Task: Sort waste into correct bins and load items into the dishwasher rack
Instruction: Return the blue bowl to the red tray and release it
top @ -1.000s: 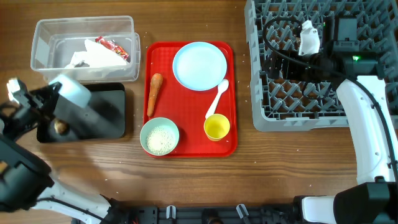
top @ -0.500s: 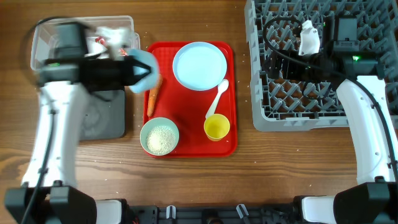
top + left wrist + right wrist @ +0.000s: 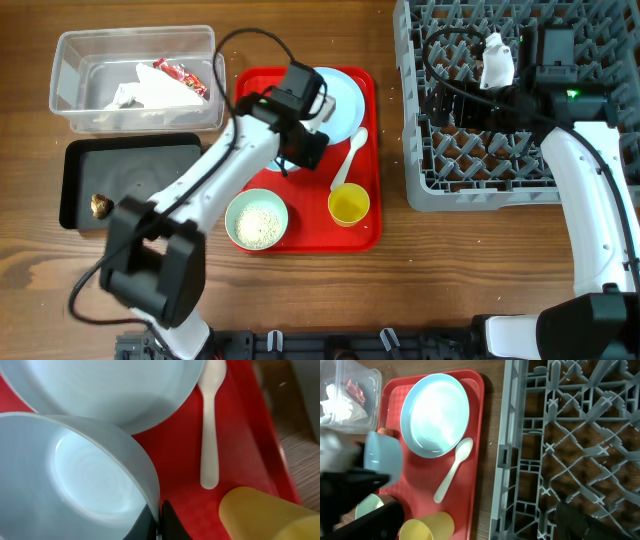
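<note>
My left gripper (image 3: 160, 521) is shut on the rim of the light blue bowl (image 3: 85, 475), held over the red tray beside the pale blue plate (image 3: 345, 100). The bowl also shows in the right wrist view (image 3: 382, 457). The white spoon (image 3: 350, 160), the yellow cup (image 3: 349, 205) and the pale green-white bowl of rice (image 3: 257, 220) sit on the tray. The carrot (image 3: 382, 431) barely peeks out behind the bowl. My right gripper (image 3: 465, 105) is open and empty over the grey rack (image 3: 420, 150).
The clear tub (image 3: 70, 60) at the back left holds the white napkin (image 3: 150, 93) and the red wrapper (image 3: 180, 78). The black tray (image 3: 130, 165) in front of it holds the brown nut scrap (image 3: 99, 205). The red tray (image 3: 370, 235) lies mid-table.
My left arm has swung right from the black tray, past the clear tub, to over the red tray, carrying the light blue bowl. The right arm has not moved.
</note>
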You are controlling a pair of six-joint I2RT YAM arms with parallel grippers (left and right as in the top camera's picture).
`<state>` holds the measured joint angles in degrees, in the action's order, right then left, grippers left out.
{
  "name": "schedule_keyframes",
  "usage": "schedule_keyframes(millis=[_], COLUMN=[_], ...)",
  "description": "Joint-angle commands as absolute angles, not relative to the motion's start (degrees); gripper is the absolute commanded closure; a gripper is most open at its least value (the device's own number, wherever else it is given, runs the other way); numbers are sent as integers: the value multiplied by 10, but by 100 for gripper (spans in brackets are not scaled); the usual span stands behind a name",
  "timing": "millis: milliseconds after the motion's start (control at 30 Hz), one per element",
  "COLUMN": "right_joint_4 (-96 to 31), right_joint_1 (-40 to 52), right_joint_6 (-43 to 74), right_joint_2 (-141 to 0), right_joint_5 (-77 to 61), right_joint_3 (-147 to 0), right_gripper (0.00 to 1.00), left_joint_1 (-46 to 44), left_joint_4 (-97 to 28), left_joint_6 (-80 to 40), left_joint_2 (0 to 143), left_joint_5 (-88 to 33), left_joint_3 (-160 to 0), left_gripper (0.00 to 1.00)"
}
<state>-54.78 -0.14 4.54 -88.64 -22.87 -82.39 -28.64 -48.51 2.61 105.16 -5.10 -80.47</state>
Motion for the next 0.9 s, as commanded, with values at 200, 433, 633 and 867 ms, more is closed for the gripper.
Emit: schedule_keyframes(millis=[200,433,633,867], right_joint_4=[-549,-549,-550,-547], right_joint_1=[2,2,2,2], right_joint_6=[51,50,49,45], right_joint_2=[-893,-893,-893,-893], right_joint_5=[-225,-224,-225,-222], right_joint_3=[-835,-835,-835,-835], right_gripper=[0,1,0,0], left_joint_1=[-320,-319,-316,-320], left_joint_4=[-507,-525,-602,-649], left_joint_6=[21,-46,-218,-323], left_joint_2=[1076,1054,1012,1013], left_joint_5=[-31,-31,-31,-10], left_joint_3=[-806,-819,-827,-742], left_gripper=[65,39,39,41])
